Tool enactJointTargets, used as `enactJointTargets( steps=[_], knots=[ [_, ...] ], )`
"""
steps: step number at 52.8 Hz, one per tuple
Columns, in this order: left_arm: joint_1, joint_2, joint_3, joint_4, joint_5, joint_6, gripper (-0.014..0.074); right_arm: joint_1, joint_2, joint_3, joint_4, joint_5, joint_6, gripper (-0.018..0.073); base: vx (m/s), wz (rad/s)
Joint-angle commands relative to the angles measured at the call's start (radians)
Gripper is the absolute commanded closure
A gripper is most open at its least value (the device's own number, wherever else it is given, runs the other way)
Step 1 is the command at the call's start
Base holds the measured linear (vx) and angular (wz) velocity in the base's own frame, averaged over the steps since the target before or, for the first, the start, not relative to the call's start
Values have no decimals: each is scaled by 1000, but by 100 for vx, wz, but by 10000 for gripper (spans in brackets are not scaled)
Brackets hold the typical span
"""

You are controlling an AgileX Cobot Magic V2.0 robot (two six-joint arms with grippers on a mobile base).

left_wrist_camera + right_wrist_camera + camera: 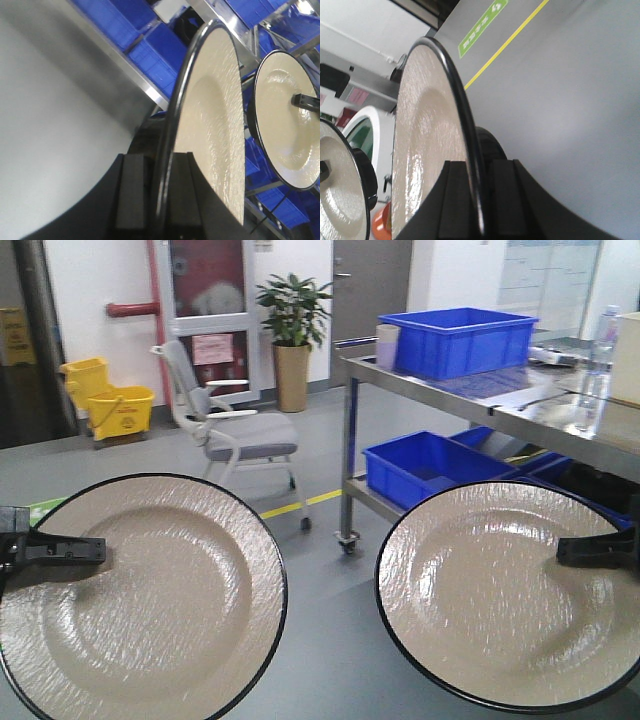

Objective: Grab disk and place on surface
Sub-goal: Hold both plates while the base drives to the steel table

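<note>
Two disks show, both cream plates with black rims. The left disk (150,610) hangs in the air at lower left, and my left gripper (60,548) is shut on its left rim. In the left wrist view that rim (172,115) passes edge-on between the two pads of the left gripper (159,159). The right disk (490,590) hangs at lower right with my right gripper (592,550) shut on its right rim. In the right wrist view the right gripper (479,167) clamps the disk (425,130). The dark taped surface is out of view.
A steel table (540,405) at right carries a blue bin (458,340), with more blue bins (425,465) on its lower shelf. A grey office chair (225,425), yellow mop buckets (110,400) and a potted plant (293,335) stand behind. A white-rimmed green object (362,131) shows in the right wrist view.
</note>
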Motion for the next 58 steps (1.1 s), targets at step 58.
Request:
enactJointTargets(
  steps=[58],
  knots=[
    [-1, -43, -33, -136, 18, -15, 604, -3, -44, -31, 128, 87, 1, 568, 43, -3]
  ],
)
